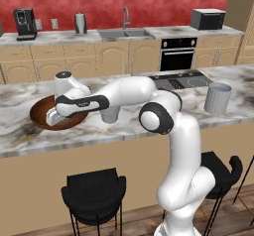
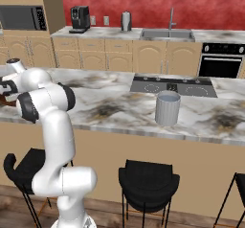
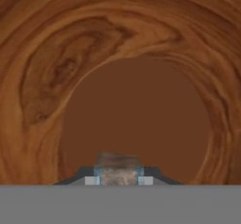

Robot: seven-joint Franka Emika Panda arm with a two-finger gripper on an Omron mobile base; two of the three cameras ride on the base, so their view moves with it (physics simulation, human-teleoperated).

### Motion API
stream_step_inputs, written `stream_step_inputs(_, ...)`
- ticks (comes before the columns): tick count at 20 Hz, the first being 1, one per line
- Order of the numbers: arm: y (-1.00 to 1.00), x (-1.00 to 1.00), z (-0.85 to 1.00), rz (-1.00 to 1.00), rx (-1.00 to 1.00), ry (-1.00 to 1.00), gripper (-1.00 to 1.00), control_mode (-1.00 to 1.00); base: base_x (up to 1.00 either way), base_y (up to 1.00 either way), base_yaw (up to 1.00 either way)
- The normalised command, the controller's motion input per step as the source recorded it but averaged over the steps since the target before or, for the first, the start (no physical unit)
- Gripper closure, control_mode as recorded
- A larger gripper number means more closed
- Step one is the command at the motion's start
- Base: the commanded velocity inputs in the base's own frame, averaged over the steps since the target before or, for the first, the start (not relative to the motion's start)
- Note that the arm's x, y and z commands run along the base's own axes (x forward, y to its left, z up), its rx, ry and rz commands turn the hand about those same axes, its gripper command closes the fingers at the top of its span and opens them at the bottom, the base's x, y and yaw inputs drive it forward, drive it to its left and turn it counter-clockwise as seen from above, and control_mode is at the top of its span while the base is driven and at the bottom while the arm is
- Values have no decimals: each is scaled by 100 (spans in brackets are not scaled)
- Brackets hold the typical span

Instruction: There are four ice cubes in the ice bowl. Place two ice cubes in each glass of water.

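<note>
no readable text, label, brand, number or sign anywhere. coffee machine (image 1: 25,23), microwave (image 1: 208,19) and oven (image 1: 178,54) along the back counter, all well beyond the marble island counter (image 1: 99,131), carry blank fronts; any markings there too small and blurred to make out.

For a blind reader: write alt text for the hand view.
The gripper is shut on an ice cube, pale and translucent, at the bottom centre. Behind it, the ice bowl shows its dark reddish-brown wood grain curving around a flat floor.
</note>
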Motion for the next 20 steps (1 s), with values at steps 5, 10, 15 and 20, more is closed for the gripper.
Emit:
stream_step_inputs(5,0,0,-28,0,0,0,100,-100,0,0,0)
stream_step_inputs(10,0,0,2,0,0,0,100,-100,0,0,0)
stream_step_inputs(15,-4,0,22,-8,0,0,100,-100,0,0,0)
stream_step_inputs(20,-10,-1,32,-17,0,0,100,-100,0,0,0)
